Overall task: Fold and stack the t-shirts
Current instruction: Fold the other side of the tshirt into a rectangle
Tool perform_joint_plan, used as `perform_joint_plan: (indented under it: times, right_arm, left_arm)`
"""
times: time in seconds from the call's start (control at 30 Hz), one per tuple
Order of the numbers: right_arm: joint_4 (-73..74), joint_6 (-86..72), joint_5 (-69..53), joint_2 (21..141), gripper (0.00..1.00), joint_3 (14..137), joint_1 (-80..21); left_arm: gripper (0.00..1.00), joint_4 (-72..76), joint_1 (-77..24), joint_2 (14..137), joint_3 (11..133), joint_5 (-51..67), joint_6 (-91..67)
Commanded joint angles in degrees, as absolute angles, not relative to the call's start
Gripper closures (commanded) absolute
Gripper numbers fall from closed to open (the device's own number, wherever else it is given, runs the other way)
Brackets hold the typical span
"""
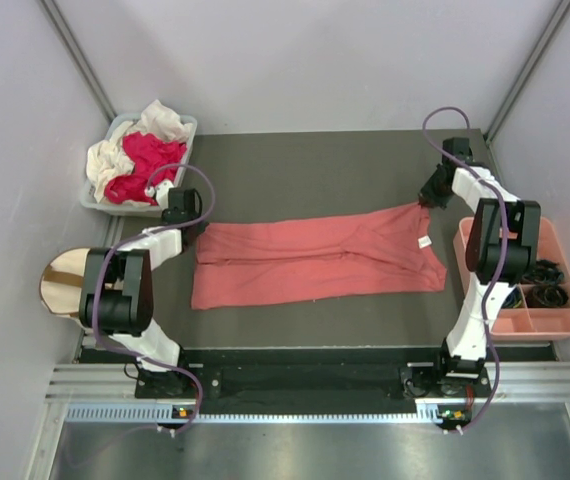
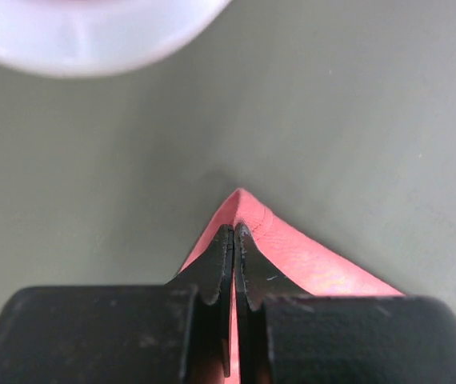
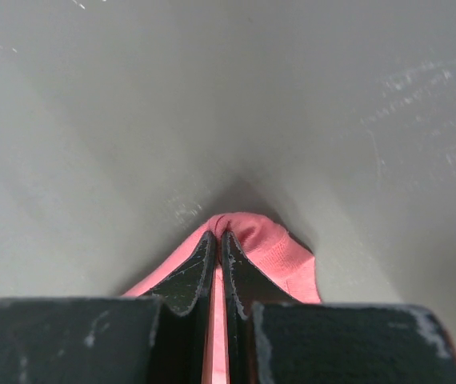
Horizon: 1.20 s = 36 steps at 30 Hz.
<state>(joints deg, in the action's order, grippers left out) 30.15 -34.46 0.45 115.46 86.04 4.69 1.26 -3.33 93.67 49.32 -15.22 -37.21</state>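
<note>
Salmon-pink t-shirt (image 1: 315, 262) lies folded lengthwise across mid-table, neck label (image 1: 425, 241) to the R. L gripper (image 2: 234, 232) is pinched tight on its far-L corner, R gripper (image 3: 218, 237) likewise on the far-R corner. Further back at L, magenta-red t-shirt (image 1: 150, 160) & cream-white t-shirt (image 1: 105, 160) sit heaped in a grey tub (image 1: 115, 207).

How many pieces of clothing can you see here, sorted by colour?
Pink shirt, spread on the table: 1
Red shirt, in the bin: 1
Cream shirt, in the bin: 1, crumpled, maybe more
Total: 3
</note>
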Motion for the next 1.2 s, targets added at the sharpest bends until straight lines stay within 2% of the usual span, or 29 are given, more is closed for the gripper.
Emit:
perform_joint_plan:
  times: [0.0,0.67,1.17]
  right_arm:
    - [29.53,-33.49,1.93,116.54,1.00,90.96,5.71]
    - [30.76,-32.78,2.46,119.71,1.00,94.66,8.44]
    - [28.13,-32.70,0.18,121.02,1.00,95.71,9.49]
  left_arm:
    - [1.00,2.20,-3.16,94.74,52.12,-18.02,-36.12]
    - [1.00,2.11,-2.46,98.17,54.05,-20.39,-35.51]
    - [1.00,3.87,-1.41,103.18,60.90,-18.72,-34.54]
